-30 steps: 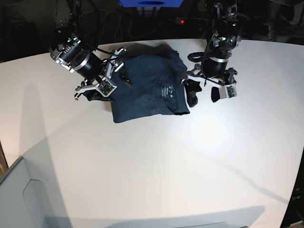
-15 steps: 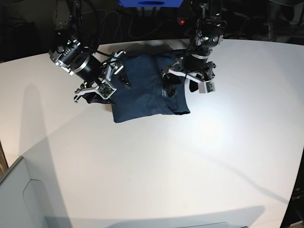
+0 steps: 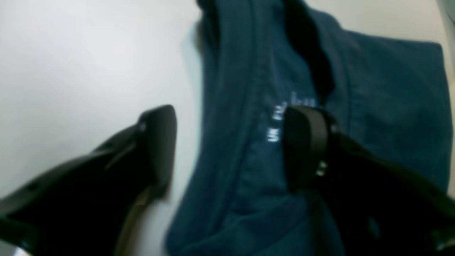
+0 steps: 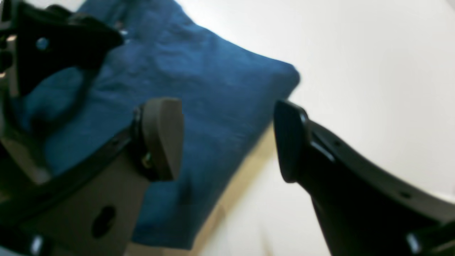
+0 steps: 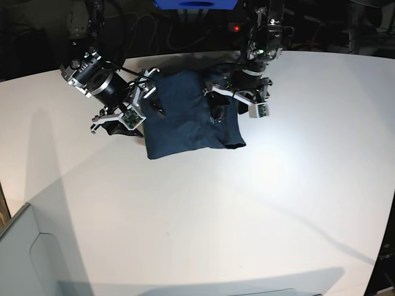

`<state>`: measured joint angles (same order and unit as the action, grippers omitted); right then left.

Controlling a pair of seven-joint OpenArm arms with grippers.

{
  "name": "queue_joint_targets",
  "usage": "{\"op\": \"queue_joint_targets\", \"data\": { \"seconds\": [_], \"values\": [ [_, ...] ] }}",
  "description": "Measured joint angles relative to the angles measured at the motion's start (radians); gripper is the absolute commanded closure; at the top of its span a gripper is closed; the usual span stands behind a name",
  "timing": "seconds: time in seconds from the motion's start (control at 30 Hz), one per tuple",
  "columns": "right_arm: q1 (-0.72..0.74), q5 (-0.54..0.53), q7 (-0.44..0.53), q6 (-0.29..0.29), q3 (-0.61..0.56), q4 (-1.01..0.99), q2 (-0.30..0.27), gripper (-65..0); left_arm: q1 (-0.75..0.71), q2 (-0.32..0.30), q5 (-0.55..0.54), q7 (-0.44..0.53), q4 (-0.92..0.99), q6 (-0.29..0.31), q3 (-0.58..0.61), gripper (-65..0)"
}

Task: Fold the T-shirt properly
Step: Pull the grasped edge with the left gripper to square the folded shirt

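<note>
- T-shirt [image 5: 188, 120] lies folded on white table [image 5: 247, 209], at its far side.
- Left gripper [image 3: 227, 149]: jaws spread, straddling collar edge by pale label [image 3: 280, 119], likely lining up a pinch; nothing gripped.
- Right gripper [image 4: 227, 142]: released, straddling shirt's opposite edge.

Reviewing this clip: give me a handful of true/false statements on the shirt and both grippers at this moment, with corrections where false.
1. The T-shirt lies spread out flat with both sleeves extended. False: it is a compact folded bundle on the white table.
2. The left gripper straddles the shirt's collar edge, one finger on the table side, one over the fabric. True.
3. The right gripper is clamped shut on a sleeve. False: it is open, nothing between its fingers.
4. Pale printed lettering shows on the fabric near the left gripper. True.
5. The shirt is red. False: it is dark navy blue.
</note>
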<state>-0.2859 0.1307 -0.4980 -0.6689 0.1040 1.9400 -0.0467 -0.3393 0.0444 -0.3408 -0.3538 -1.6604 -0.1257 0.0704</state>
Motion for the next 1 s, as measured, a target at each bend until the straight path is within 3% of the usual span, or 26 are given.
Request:
{"op": "queue_joint_targets", "data": {
  "seconds": [0.2, 0.4, 0.5, 0.53, 0.77, 0.87, 1.0],
  "values": [
    [0.019, -0.001, -0.004, 0.000, 0.007, 0.001, 0.000, -38.2, 0.001, -0.001, 0.000, 0.000, 0.013, 0.003, 0.019, -31.9],
    [0.019, -0.003, -0.003, 0.000, 0.076, 0.002, 0.001, -38.0, 0.001, -0.006, -0.003, -0.011, 0.017, 0.003, 0.025, -15.5],
    [0.022, -0.004, -0.002, 0.000, 0.118, 0.003, 0.004, -38.0, 0.001, -0.006, -0.006, -0.013, 0.017, 0.003, 0.025, -1.6],
    [0.022, -0.004, 0.001, 0.000, 0.135, 0.003, 0.006, -38.0, 0.005, -0.006, -0.008, -0.013, 0.017, 0.003, 0.025, 0.0],
    [0.035, -0.003, -0.004, 0.000, 0.261, 0.005, 0.036, -37.9, 0.097, -0.013, 0.001, -0.024, 0.078, 0.003, 0.027, 0.0],
    [0.033, -0.003, -0.004, 0.000, 0.320, 0.005, 0.039, -37.8, 0.150, -0.072, -0.011, -0.017, 0.116, 0.014, 0.091, 0.0],
    [0.026, -0.006, -0.006, 0.000, 0.421, 0.006, 0.047, -37.8, 0.304, -0.178, -0.001, -0.066, 0.182, 0.000, 0.281, 0.0]
  ]
}}
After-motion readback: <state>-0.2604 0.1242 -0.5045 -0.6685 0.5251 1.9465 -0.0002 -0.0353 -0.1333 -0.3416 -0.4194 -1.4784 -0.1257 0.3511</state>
